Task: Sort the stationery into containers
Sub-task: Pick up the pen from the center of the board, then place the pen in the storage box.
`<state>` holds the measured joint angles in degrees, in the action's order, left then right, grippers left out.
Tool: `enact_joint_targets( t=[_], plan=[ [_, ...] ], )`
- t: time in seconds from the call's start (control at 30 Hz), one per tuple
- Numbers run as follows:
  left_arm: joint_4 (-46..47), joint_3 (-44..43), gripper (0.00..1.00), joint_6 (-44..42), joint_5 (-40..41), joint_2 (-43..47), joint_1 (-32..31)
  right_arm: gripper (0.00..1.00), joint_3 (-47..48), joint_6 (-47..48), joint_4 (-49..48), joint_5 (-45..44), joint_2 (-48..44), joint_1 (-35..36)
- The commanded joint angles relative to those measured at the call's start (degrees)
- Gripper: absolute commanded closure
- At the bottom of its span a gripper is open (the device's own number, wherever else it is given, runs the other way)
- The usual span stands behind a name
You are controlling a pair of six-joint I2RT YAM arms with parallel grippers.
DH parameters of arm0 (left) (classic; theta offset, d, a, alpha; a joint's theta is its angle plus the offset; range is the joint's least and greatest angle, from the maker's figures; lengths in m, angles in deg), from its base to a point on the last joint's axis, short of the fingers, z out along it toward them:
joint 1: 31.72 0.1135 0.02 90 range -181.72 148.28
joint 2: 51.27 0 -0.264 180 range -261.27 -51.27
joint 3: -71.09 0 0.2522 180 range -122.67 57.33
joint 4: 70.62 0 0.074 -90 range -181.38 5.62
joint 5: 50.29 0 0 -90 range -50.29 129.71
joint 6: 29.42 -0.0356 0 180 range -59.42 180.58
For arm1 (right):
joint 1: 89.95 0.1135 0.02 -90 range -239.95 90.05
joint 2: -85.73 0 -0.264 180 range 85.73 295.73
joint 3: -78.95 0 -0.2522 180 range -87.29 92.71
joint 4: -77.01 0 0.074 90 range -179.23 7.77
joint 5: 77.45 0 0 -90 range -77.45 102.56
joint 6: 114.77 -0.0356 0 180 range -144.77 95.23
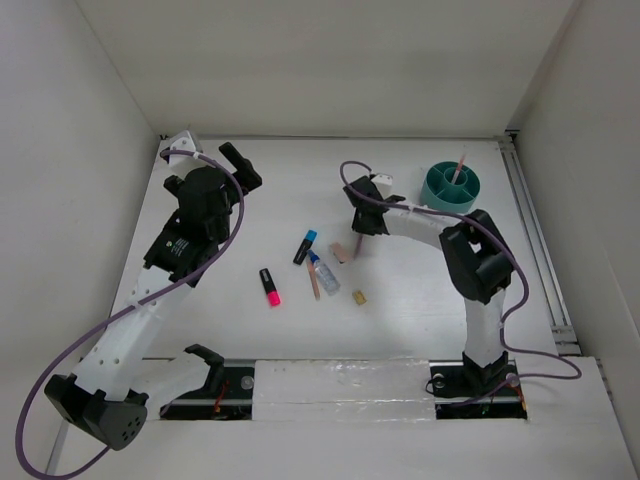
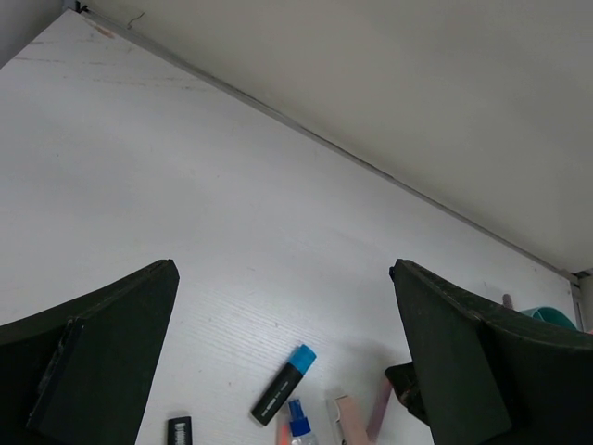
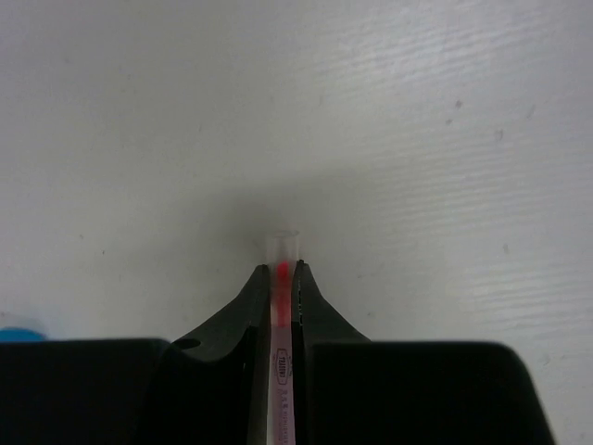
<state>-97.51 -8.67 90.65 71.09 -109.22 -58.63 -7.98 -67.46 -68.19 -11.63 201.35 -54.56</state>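
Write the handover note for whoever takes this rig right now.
Left hand: open, empty, above the far left of the table.
Right hand: shut on a thin pink pencil.
Done: one pink pencil stands in the teal organiser.
Left on the table: blue-capped marker, pink-capped marker, bottle, orange pencil, pink eraser, tan block.
Next, probably: carry the held pencil to the organiser.
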Motion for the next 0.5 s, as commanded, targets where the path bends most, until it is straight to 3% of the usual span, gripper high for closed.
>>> enact_joint_targets(
  t=[0.0,0.07,0.17,0.2,0.3,0.47],
  plan=[
    [1.00,-1.85,0.00,-0.36,1.40,0.92,-0.07,1.00,1.55,8.31,-6.09,1.60,-5.56,-3.93],
    [1.00,-1.85,0.00,-0.88,1.41,0.91,-0.07,1.00,1.55,12.97,-8.80,1.07,-10.11,-6.65],
    [1.00,-1.85,0.00,-0.88,1.41,0.91,-0.07,1.00,-4.04,26.14,-21.79,3.61,-15.66,-11.03],
    [1.52,-1.85,0.00,-0.88,1.41,0.91,-0.07,1.00,-6.60,33.22,-31.31,6.14,-19.77,-12.44],
    [2.05,-1.85,0.00,-1.50,0.79,0.91,-0.07,1.00,-15.83,39.78,-47.43,20.64,-27.07,-19.21],
    [2.05,-1.33,0.00,-1.50,-0.96,0.91,-0.07,1.00,-19.28,43.75,-57.85,42.75,-29.57,-29.67]
  ],
)
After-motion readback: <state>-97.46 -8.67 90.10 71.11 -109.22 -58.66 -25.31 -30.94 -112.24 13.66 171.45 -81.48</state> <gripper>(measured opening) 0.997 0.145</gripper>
